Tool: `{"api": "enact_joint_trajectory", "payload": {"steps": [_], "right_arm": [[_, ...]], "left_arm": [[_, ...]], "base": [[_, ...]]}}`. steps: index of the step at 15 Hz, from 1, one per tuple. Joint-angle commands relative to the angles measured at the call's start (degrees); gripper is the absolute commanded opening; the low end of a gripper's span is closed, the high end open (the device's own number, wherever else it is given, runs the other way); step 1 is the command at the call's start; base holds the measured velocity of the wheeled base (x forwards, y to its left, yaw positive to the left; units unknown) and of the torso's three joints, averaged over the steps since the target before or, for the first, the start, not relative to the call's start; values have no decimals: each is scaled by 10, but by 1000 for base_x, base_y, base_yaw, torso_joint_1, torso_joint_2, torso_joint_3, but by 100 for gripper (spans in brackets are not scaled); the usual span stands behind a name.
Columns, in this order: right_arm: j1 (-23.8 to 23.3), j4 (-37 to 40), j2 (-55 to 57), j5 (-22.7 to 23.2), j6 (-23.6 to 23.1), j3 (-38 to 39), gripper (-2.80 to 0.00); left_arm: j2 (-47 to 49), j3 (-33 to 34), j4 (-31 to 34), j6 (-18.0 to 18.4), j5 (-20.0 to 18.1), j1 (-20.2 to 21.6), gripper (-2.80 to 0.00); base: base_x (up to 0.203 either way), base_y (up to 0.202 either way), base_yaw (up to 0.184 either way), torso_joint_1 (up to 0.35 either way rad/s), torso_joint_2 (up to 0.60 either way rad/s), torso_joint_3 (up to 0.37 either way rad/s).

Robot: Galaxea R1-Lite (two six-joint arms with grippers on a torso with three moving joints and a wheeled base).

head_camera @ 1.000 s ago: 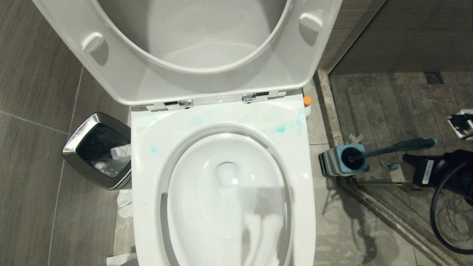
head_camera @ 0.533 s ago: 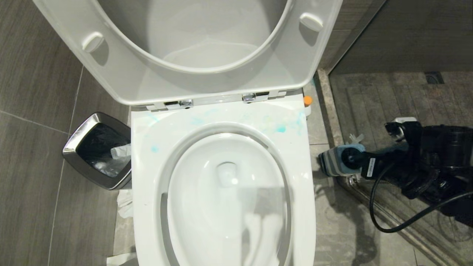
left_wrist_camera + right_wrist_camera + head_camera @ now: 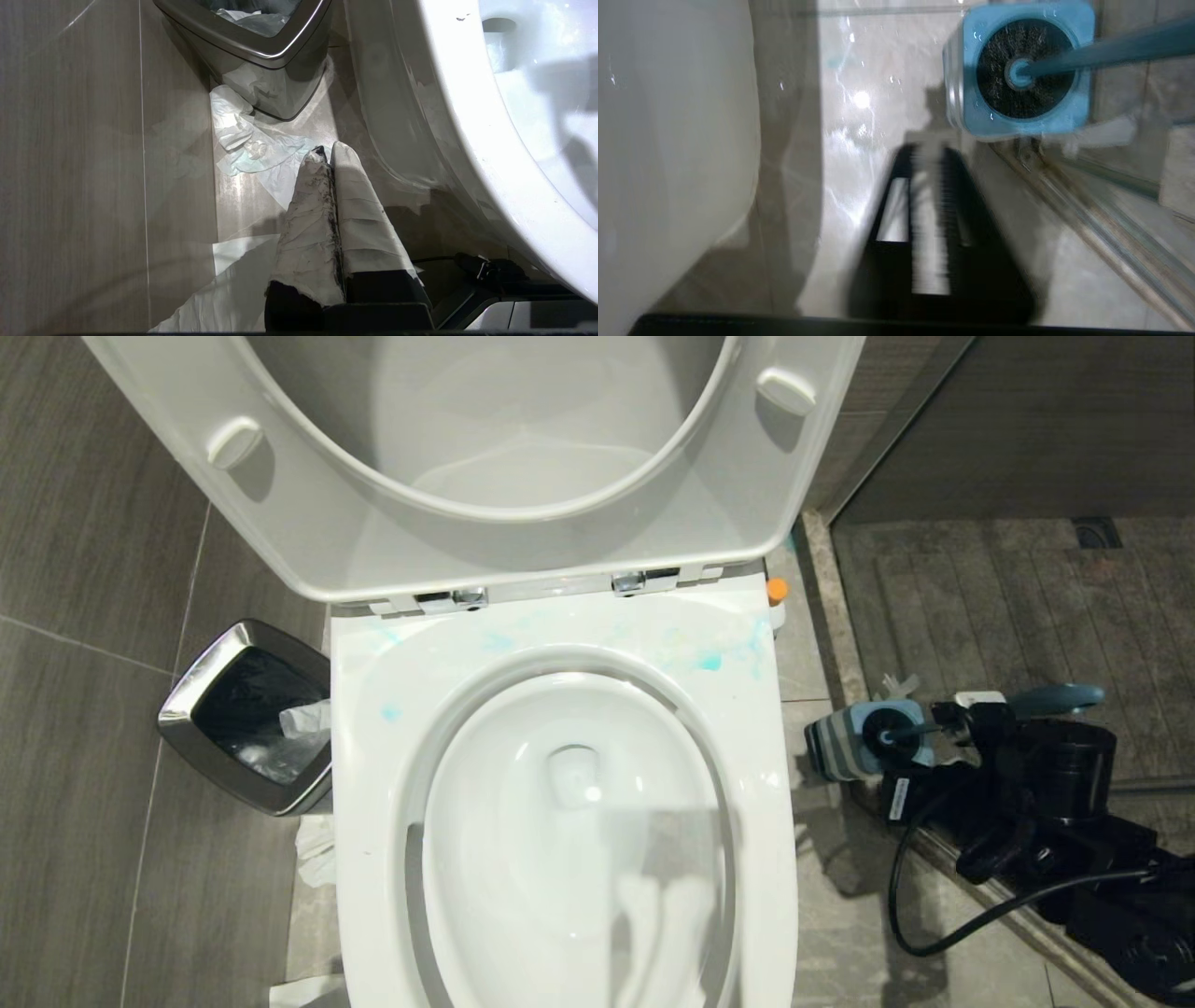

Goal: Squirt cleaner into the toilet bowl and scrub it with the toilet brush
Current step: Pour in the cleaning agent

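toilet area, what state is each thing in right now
toilet seat and lid: raised.
toilet bowl: open, blue smears on the rim behind it.
toilet brush: head in its holder, handle leaning away from the toilet.
cleaner: on the floor behind the toilet, orange cap on.
waste bin: lidless, paper inside.
right end effector: near the holder, holding nothing.
left end effector: shut, empty.

The right arm [image 3: 1055, 803] reaches in low from the right edge of the head view, its black wrist trailing a looped cable. The right gripper [image 3: 927, 163] shows a narrow gap between its dark fingers. The left gripper [image 3: 327, 156] points nearly level, white-wrapped fingers [image 3: 355, 205] pressed together.
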Motion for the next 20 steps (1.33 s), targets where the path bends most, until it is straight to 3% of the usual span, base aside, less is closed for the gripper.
{"api": "enact_joint_trajectory", "payload": {"steps": [1,4,7,14,20], "right_arm": [[1,-51,60,-1,-4,-5,0],[9,-72,109,-5,-10,-27,0],[19,-145,157,-24,-67,-53,0],[14,-170,301,-20,-104,-270,0],[-10,-162,408,61,-131,-476,0]], "left_arm": [[1,0,0,0,0,0,-280],[1,0,0,0,0,0,-280],[1,0,0,0,0,0,-280],[1,0,0,0,0,0,-280],[1,0,0,0,0,0,-280]], "base": [[0,0,0,0,0,0],[0,0,0,0,0,0],[0,0,0,0,0,0],[0,0,0,0,0,0],[0,0,0,0,0,0]]}}
